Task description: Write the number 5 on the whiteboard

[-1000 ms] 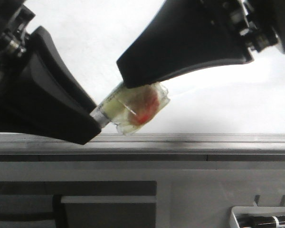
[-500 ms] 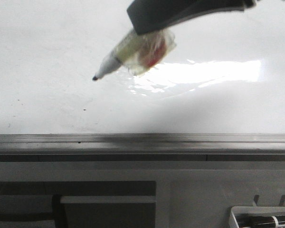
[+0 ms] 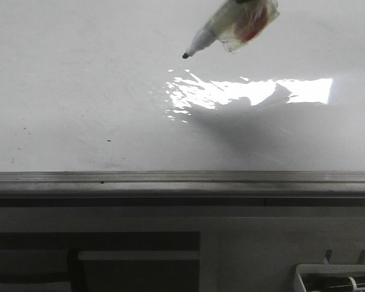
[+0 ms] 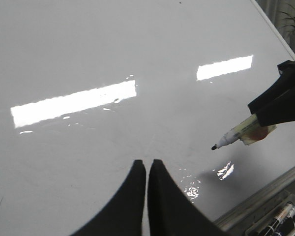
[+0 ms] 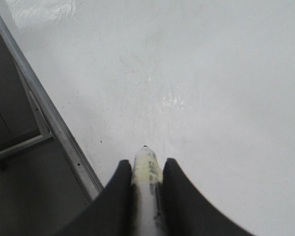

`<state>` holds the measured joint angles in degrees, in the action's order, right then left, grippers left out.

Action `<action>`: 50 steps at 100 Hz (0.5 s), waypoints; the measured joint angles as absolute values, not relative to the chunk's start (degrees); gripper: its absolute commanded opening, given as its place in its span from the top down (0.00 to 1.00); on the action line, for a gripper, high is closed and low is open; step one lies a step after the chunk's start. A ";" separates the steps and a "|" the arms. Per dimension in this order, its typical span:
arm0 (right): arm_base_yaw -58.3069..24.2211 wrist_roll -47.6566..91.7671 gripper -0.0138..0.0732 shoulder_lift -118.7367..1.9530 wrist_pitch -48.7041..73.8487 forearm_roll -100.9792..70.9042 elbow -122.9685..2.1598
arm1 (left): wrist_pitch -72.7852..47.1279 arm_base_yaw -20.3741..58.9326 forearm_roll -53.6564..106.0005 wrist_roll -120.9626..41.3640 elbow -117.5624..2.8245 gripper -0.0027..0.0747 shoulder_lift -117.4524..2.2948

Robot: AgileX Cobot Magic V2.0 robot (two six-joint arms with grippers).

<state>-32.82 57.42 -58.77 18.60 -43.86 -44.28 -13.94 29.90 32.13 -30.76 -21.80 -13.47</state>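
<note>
Marker moved up and away over the last second: a second back both pincers crowded the front view with the pen low near the rail; half a second back only the right one showed; at this moment just the pale-barrelled black-tipped marker pen [image 3: 231, 27] sat at the top of that view, uncapped, tip [image 3: 186, 56] apparently off the surface, its shadow well apart from it.

Right pincer [image 5: 146, 169] was closed on the marker barrel, tip poking out ahead of the fingers. Left pincer [image 4: 147, 169] was closed, fingers touching, nothing in it, hanging over blank board beside the pen.

Large glossy white whiteboard [image 3: 79, 91] carried only small dark specks; the number 5 wasn't there, no stroke laid. My read: the pen was still being positioned and writing hadn't begun.

Room: grey metal rail [image 3: 182, 177] bounded the near edge, close beside the right pincer in its wrist view. Open white beyond and to both sides. White tray of spare markers [image 4: 280, 223] sat past the rail. Left pincer was the nearest obstacle.
</note>
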 measured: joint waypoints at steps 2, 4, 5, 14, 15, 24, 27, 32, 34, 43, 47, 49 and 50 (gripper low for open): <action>-32.77 57.30 0.89 -58.77 18.46 -43.86 -44.28 | -13.94 29.68 32.25 -30.76 -21.68 0.99 -13.31; -32.67 57.30 0.89 -58.98 18.14 -43.86 -44.28 | -13.94 29.38 32.40 -30.76 -21.53 0.99 -13.15; -32.67 57.30 0.89 -59.05 18.13 -43.86 -44.28 | -13.94 29.40 32.55 -30.76 -21.40 0.99 -13.15; -32.67 57.30 0.89 -60.07 15.76 -43.86 -44.28 | -14.17 29.03 32.78 -30.76 -21.07 0.99 -13.07; -32.67 57.30 0.89 -60.21 15.26 -43.86 -44.28 | -14.17 28.93 32.78 -30.76 -21.14 0.99 -13.07; -32.67 57.30 0.89 -61.10 12.18 -43.86 -44.28 | -14.26 28.99 32.91 -30.76 -21.14 0.99 -13.07; -32.67 57.30 0.89 -61.23 11.16 -43.86 -44.28 | -14.26 28.99 32.91 -30.76 -21.14 0.99 -13.07; -32.67 57.30 0.89 -61.60 10.13 -43.86 -44.28 | -14.39 28.90 32.91 -30.76 -21.14 0.99 -13.07; -32.67 57.30 0.89 -61.62 9.81 -43.86 -44.28 | -14.39 28.90 32.91 -30.76 -21.14 0.99 -13.07; -32.67 57.30 0.89 -62.67 9.44 -43.86 -44.28 | -14.51 28.90 32.91 -30.76 -21.14 0.99 -13.07; -32.67 57.30 0.89 -63.28 9.44 -43.86 -44.28 | -14.51 28.90 33.02 -30.76 -21.14 0.99 -13.07; -32.67 57.30 0.89 -63.51 9.28 -43.86 -44.28 | -14.51 28.90 33.02 -30.76 -21.14 0.99 -13.07; -32.67 57.30 0.89 -63.70 9.29 -43.86 -44.28 | -14.51 28.90 33.02 -30.76 -21.14 0.99 -13.07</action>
